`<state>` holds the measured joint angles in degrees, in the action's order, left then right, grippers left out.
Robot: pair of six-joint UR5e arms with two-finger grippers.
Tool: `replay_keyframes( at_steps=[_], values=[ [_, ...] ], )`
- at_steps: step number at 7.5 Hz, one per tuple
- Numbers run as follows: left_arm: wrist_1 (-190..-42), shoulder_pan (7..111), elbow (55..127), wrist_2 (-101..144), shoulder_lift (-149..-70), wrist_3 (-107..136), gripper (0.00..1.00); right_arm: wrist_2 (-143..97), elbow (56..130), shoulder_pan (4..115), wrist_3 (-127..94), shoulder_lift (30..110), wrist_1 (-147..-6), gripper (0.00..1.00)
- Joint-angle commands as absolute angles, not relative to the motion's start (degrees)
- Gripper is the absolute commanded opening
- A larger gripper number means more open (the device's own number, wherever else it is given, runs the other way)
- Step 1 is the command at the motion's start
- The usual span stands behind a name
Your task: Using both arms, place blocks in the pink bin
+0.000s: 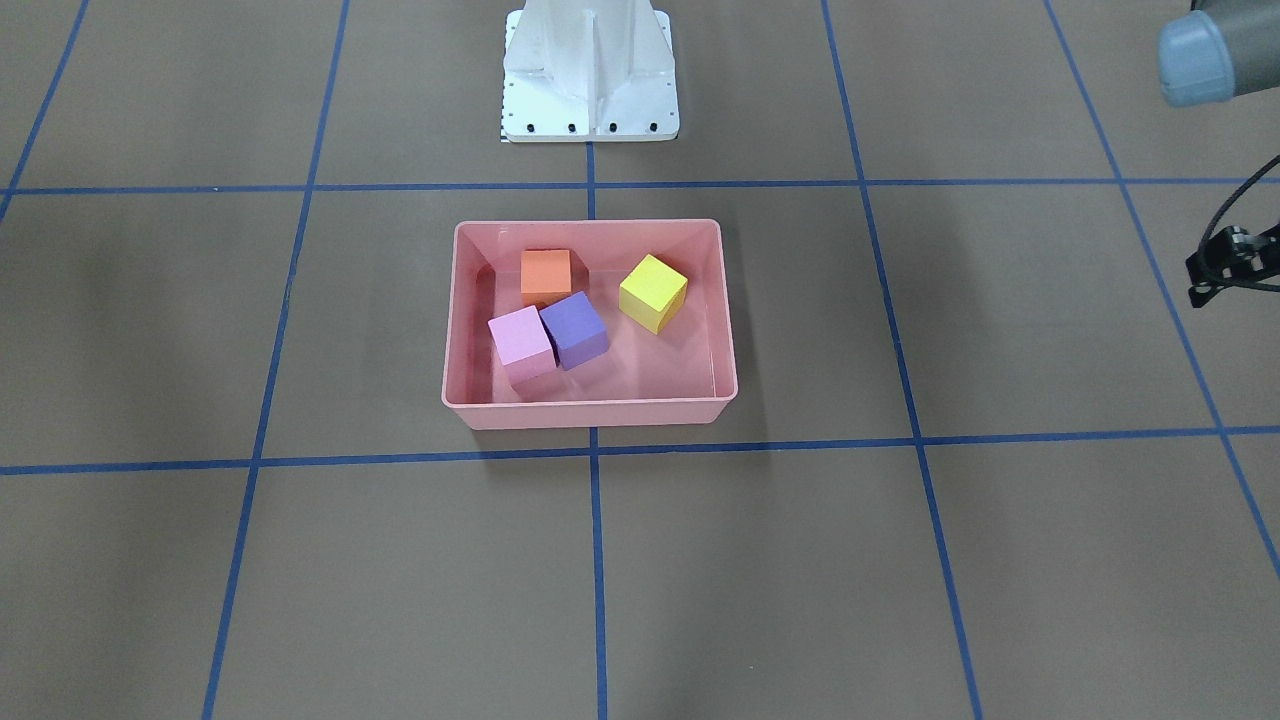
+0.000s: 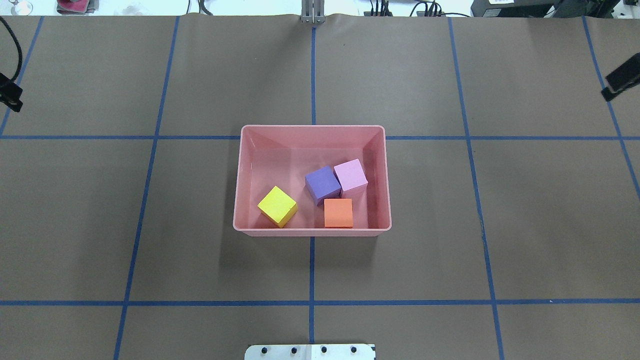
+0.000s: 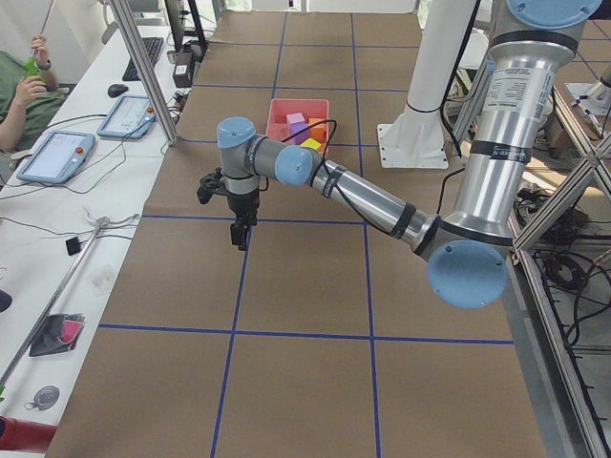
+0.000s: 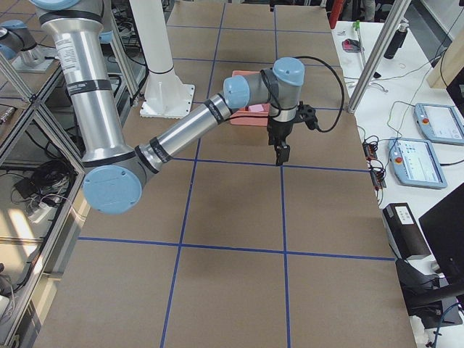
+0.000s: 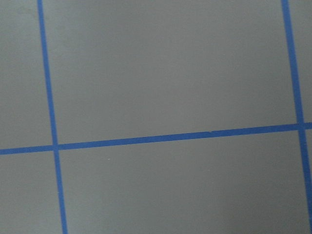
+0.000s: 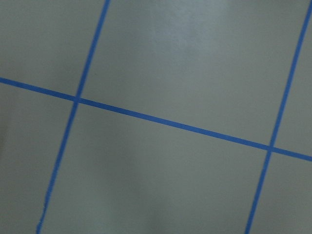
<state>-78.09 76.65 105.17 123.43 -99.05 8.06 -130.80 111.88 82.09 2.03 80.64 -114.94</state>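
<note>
Pink bin: stands on the brown-covered table, where two blue tape lines cross, directly in front of the white base.

Contents: all four blocks lie inside the bin.
- Yellow block: in the bin's left part, against the wall nearest the base, turned diagonally, apart from the other three.
- Purple block: near the bin's middle, touching the light pink block on its right.
- Orange block: square to the bin's wall nearest the base, just beside the purple block; contact cannot be confirmed.

Left arm: extended out past the bin's left end. Left gripper points down above bare table, well apart from the bin. It holds no block; its fingers are fully open.

Right arm: extended out past the bin's right end. Right gripper points down above bare table, well apart from the bin. It holds no block; its fingers are fully open.

Both wrist views show only table covering and tape lines.

Markings: a printed band on the left arm's upright section is too small to read.
</note>
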Motion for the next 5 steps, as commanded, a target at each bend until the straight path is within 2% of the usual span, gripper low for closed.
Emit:
replay_keyframes(
  at_steps=[1,3,5],
  values=[
    [-78.3,85.3,100.2,124.6,-95.3,-7.8,1.0,-131.3,105.4,87.6,4.7,84.5,-114.7,1.0],
    [-79.0,93.9,91.0,126.2,-95.3,-21.0,1.0,-131.4,100.7,88.9,4.9,86.9,-106.7,1.0],
    [-79.5,94.4,89.0,129.5,-94.7,-20.1,1.0,-131.5,97.7,89.6,5.5,91.2,-97.0,1.0]
  ],
)
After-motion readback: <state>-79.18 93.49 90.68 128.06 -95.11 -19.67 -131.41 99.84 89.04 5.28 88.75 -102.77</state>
